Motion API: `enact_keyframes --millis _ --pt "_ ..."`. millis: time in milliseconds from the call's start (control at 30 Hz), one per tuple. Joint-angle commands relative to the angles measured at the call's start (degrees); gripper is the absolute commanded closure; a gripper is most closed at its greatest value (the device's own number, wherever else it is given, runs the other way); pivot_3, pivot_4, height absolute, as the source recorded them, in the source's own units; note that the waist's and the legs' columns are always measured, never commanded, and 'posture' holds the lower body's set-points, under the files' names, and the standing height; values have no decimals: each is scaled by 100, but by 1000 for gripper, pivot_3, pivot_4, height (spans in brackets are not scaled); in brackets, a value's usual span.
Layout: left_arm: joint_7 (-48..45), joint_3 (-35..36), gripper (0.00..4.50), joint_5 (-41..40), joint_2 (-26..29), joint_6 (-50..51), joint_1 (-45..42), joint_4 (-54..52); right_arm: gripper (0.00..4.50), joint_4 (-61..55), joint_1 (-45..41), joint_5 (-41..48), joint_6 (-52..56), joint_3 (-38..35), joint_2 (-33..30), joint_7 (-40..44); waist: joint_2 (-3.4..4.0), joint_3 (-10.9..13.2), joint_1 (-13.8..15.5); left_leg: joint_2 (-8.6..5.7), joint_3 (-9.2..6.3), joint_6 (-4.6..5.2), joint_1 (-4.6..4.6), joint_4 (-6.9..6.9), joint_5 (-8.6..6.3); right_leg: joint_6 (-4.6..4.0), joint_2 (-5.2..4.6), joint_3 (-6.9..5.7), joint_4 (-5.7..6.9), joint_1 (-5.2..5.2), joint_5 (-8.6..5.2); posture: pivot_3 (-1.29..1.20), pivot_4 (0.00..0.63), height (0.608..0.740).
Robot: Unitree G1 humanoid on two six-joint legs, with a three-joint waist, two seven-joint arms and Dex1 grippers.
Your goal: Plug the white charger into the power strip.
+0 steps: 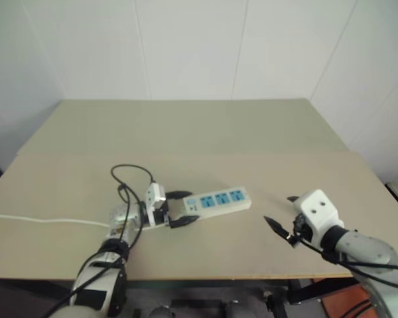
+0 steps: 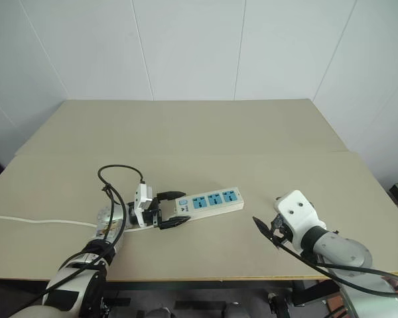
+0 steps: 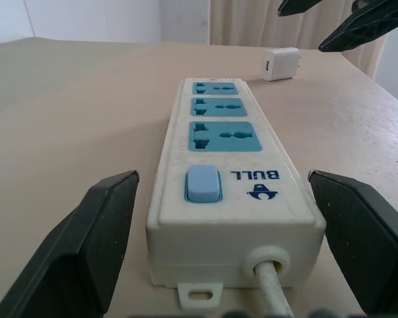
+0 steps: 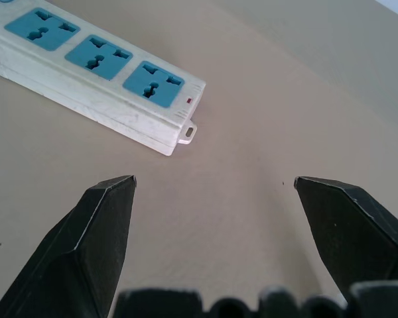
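Straddling the switch end of the long white power strip (image 3: 233, 192) with its three blue socket faces, the left gripper (image 2: 170, 209) lies level on the beige tabletop (image 2: 205, 139), black fingers (image 3: 86, 245) spread wide to either side of the strip, not touching it.

The strip's white cord (image 1: 46, 221) trails off toward the table's left edge. The right gripper (image 2: 265, 228) hangs above the table beyond the strip's far end, tilted slightly down, its fingers (image 4: 93, 245) wide apart and empty. The small white boxy charger (image 3: 281, 63) rests on the table past the strip's far end, near the right gripper.
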Motion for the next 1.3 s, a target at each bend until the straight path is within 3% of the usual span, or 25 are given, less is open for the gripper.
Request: enact_keyframes --millis 33,200,467,700,833,933,1133,1300 --pt "63 -94 42 129 38 -38 82 -80 0 -74 -82 -57 -71 -19 42 -60 1 -1 1 0 0 0 1 0 0 0 0 0 0 1 0 0 150 740" --pt "93 -134 1253 191 39 -70 153 -81 0 -74 -104 -106 -64 32 91 -41 1 -3 0 0 1 0 10 -1 0 0 0 0 1 7 0 0 150 740" --pt "1 -243 1251 297 81 -285 195 -142 0 -336 -256 178 506 -304 -241 234 1 -6 1 0 1 0 9 -1 0 0 0 1 0 7 0 0 150 740" --pt "-352 -389 1251 232 72 -318 187 -335 0 228 -1257 1235 2103 -708 -2383 1804 2 -6 -2 2 2 1 11 -7 0 -1 0 1 -4 7 0 0 150 740" --pt "-452 -499 1251 280 37 -269 215 -376 0 1101 -2160 1285 2468 254 -3587 2476 2 -6 7 3 5 1 6 -7 -1 -1 -3 0 -10 6 -1 0 150 740" --pt "-490 -512 1251 176 -95 71 221 -443 0 1734 -2942 1172 2435 1077 -3927 2978 3 -7 13 4 8 2 -2 -6 -1 0 -4 1 -11 -6 -1 0 150 740" --pt "-338 -612 1251 307 -256 -46 193 -470 0 3029 -4750 14 2199 3081 -3640 3773 9 -10 29 1 10 1 -9 0 -1 3 -7 1 -12 -11 0 0 150 740" --pt "-248 -661 1251 282 -400 -13 312 -685 0 3984 -5483 -674 2055 3890 -3148 4085 13 -12 49 0 8 1 -13 1 -1 3 -7 -1 -11 -13 1 0 150 740"
